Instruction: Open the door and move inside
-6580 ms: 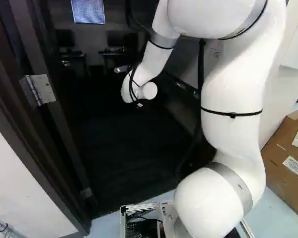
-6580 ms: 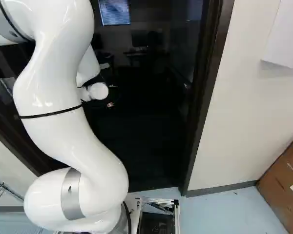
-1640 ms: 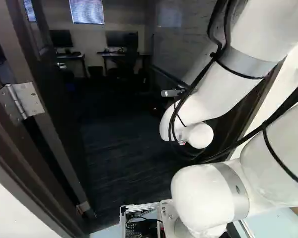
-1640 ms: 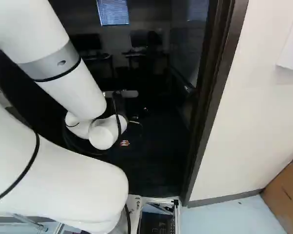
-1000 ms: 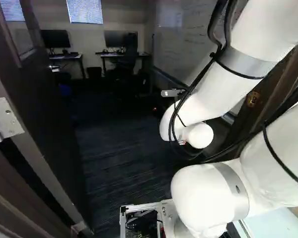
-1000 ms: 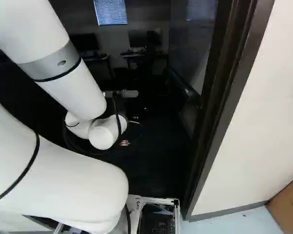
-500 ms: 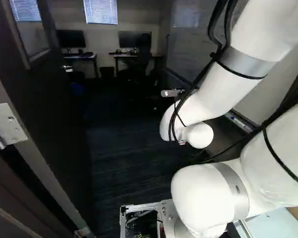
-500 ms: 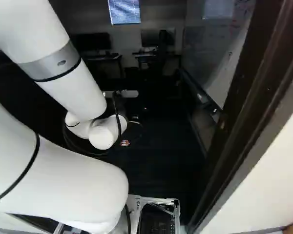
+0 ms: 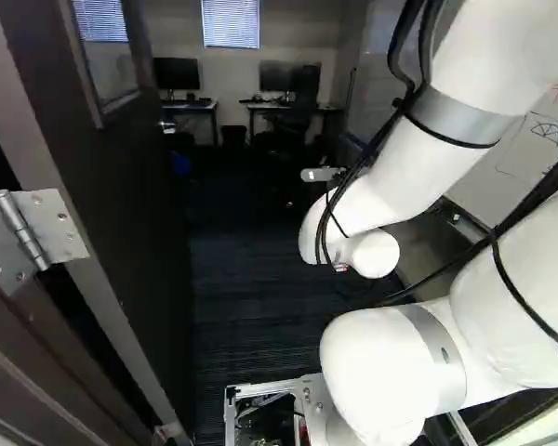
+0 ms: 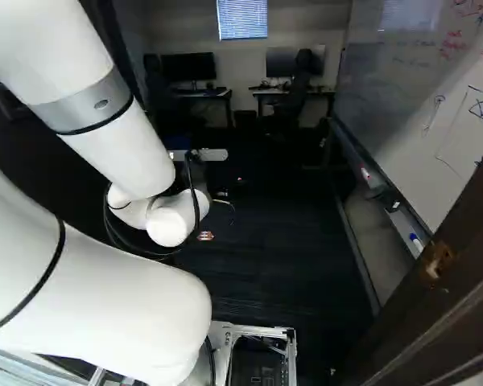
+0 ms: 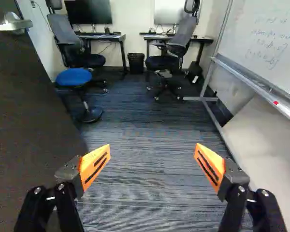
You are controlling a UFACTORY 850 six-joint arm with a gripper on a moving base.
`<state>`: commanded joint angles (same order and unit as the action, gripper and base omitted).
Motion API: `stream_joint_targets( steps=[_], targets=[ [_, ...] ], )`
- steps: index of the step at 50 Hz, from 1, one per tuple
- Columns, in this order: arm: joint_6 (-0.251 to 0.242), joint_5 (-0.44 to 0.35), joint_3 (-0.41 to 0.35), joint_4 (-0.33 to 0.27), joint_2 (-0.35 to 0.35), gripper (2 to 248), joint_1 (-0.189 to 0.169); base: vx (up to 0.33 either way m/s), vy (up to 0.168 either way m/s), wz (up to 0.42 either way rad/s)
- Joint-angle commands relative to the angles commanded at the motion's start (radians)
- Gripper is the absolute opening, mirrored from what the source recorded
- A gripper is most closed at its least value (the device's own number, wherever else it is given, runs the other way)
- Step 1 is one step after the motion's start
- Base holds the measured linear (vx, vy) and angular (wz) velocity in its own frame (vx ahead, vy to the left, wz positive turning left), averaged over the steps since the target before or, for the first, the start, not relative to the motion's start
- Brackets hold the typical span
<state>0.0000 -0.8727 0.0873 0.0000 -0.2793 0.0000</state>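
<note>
- From where I stand, the big dark brown door is open into the room, leaning along the left of the left base view.
- A silver metal hinge joins it to the dark door frame; its silver lever handle sticks out toward the room.
- At the right of the right base view I see the other side of the doorway, a dark jamb with a worn metal plate set in it.
- The smooth white arm bends forward, black cables strapped along it, and carries the black two-fingered hand.
- Those fingers stand wide apart, their orange pads angled inward, with dark striped carpet showing between them.
- The door's face rises beside one finger; how close it is, I can't tell.
- On the other side of the hand runs a whiteboard with writing on it; a blue-capped marker lies on its ledge.
- Well ahead, two dark-legged benches carry monitors, with grey office chairs by them and a black bin between.
- A round blue stool sits nearer, close to the door.
</note>
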Motion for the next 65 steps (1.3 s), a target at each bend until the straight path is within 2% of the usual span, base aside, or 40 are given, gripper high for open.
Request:
stream_joint_targets(
  steps=[25,65],
  targets=[
    [0.0,0.0,0.0,0.0,0.0,247,0.0,0.074,0.003,0.017],
    [0.0,0.0,0.0,0.0,0.0,247,0.0,0.158,0.007,0.004]
  ],
)
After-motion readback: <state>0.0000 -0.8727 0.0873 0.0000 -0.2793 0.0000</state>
